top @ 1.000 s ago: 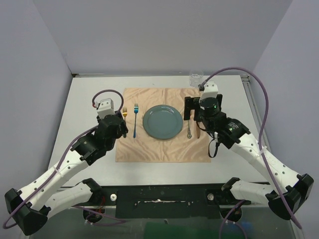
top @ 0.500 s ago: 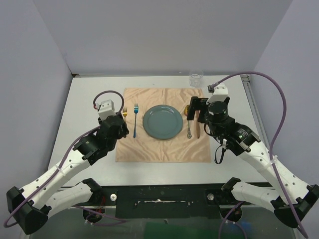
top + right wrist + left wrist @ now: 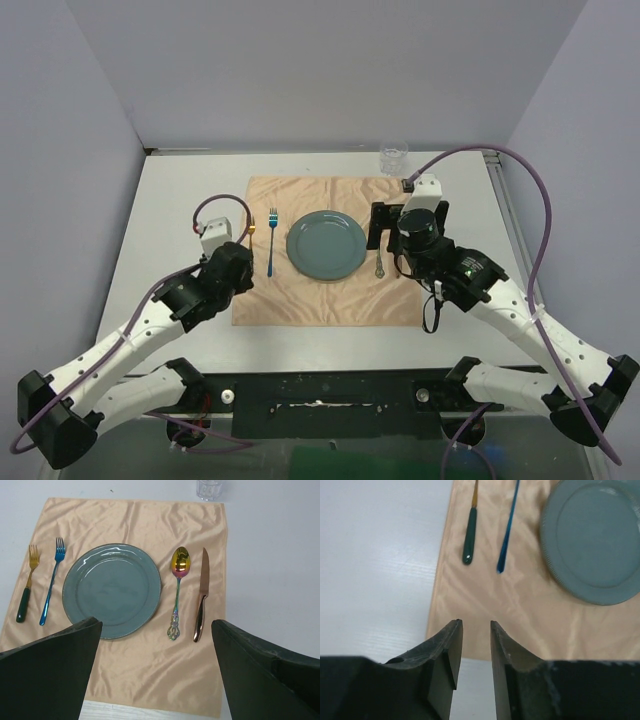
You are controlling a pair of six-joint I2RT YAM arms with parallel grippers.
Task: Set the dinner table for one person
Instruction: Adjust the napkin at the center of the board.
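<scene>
White flat dinner table (image 3: 170,200) lies beneath all. Left gripper (image 3: 476,625): jaws narrowly apart, empty, over near-left corner of peach cloth (image 3: 520,610). On cloth: green-handled gold fork (image 3: 26,587), blue fork (image 3: 51,580), round grey-green plate (image 3: 111,590), iridescent spoon (image 3: 178,592), copper knife (image 3: 201,597). Right gripper (image 3: 156,625): jaws spread wide, empty.

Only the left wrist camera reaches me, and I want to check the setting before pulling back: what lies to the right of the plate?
Observer: A spoon lies on the cloth just right of the plate, bowl toward the far side.
Operator: Anything past it?
Observer: A knife lies right of the spoon, apart from it, tip pointing away from the arms.
Operator: And something to drink from?
Observer: A glass stands on the bare table beyond the cloth's far edge, near its right corner.
</scene>
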